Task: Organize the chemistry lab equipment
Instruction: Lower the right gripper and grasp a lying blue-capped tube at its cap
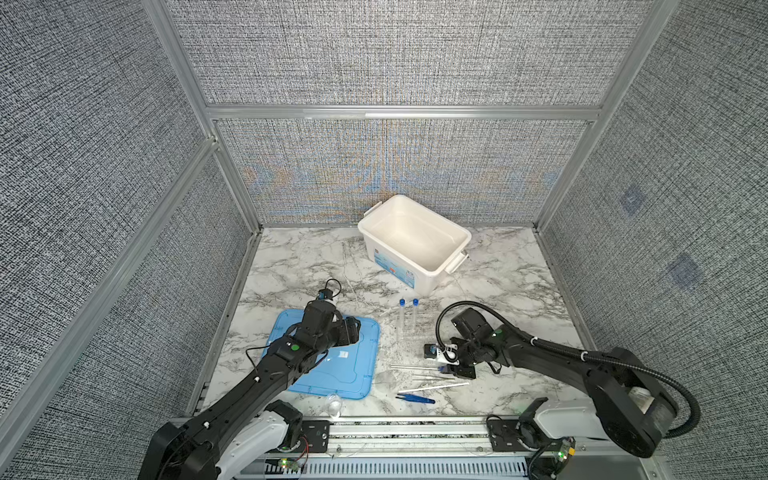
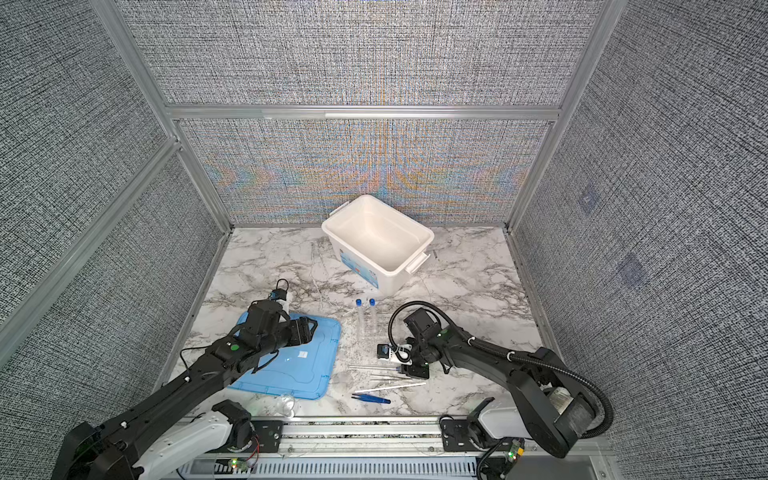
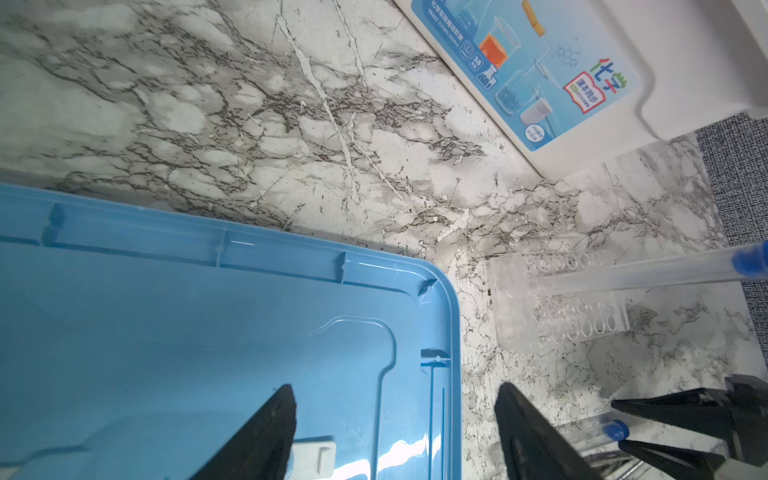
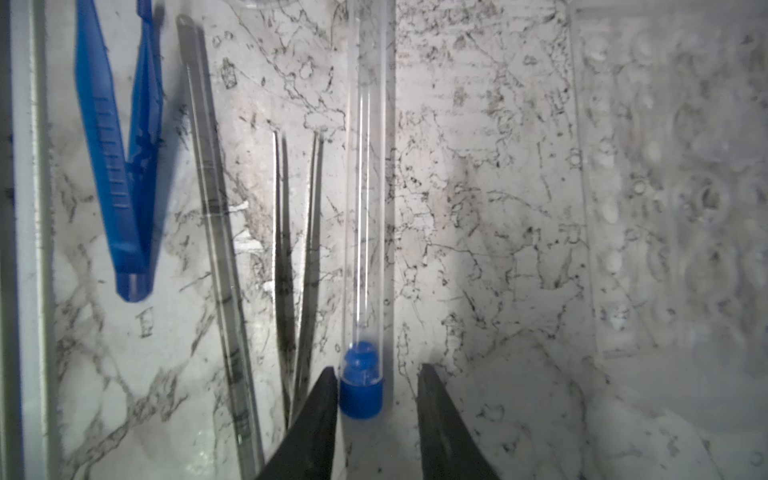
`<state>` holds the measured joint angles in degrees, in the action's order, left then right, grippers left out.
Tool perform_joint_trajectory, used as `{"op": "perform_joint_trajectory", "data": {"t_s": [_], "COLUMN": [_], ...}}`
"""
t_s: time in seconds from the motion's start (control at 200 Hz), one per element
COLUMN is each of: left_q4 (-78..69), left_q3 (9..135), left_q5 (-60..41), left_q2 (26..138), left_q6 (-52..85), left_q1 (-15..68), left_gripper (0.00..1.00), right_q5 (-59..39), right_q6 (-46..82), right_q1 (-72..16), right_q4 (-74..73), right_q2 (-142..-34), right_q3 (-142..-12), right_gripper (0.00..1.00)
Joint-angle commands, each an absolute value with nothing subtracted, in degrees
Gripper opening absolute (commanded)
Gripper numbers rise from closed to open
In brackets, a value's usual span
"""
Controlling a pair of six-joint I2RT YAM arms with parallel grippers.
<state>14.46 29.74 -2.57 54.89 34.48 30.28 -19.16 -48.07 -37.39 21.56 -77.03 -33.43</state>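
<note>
Two blue-capped tubes [image 1: 401, 316] [image 2: 372, 313] stand upright in the clear rack [image 1: 409, 330] [image 3: 561, 307] [image 4: 673, 187]. A third tube [image 4: 365, 187] lies flat on the marble. My right gripper [image 4: 377, 368] [image 1: 444, 369] is open around its blue cap [image 4: 360, 395]; one finger touches the cap, the other stands apart. Beside that tube lie silver tweezers [image 4: 299, 249], a thin white stick [image 1: 434, 387] and blue tweezers [image 4: 120, 166] [image 1: 415, 399]. Small clear glass dishes [image 1: 334, 404] sit near the front edge. My left gripper [image 3: 395, 386] [image 1: 353, 330] hangs open and empty over the lid's corner.
A white plastic tub [image 1: 388, 262] [image 3: 582, 124] stands at the back, right of centre. The flat light-blue lid [image 1: 353, 365] [image 3: 208, 332] lies under my left arm. Fabric walls close three sides; a metal rail [image 1: 415, 432] runs along the front.
</note>
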Motion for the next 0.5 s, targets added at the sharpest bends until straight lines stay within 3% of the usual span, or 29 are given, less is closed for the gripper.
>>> {"op": "perform_joint_trajectory", "data": {"t_s": [0.0,0.495], "left_q4": [13.0,11.4], "left_q3": [29.5,29.1], "left_q5": [-2.6,-5.3], "left_q2": [54.4,51.4], "left_q6": [34.1,32.8], "left_q1": [30.2,30.2], "left_gripper": [0.77,0.78], "right_q5": [-18.0,-21.0], "right_q6": [-48.2,-47.3], "right_q1": [-37.4,-37.3], "right_q4": [21.3,20.4], "right_q2": [-77.7,-79.7], "right_q3": [-33.3,-33.5], "right_gripper": [0.32,0.30]}}
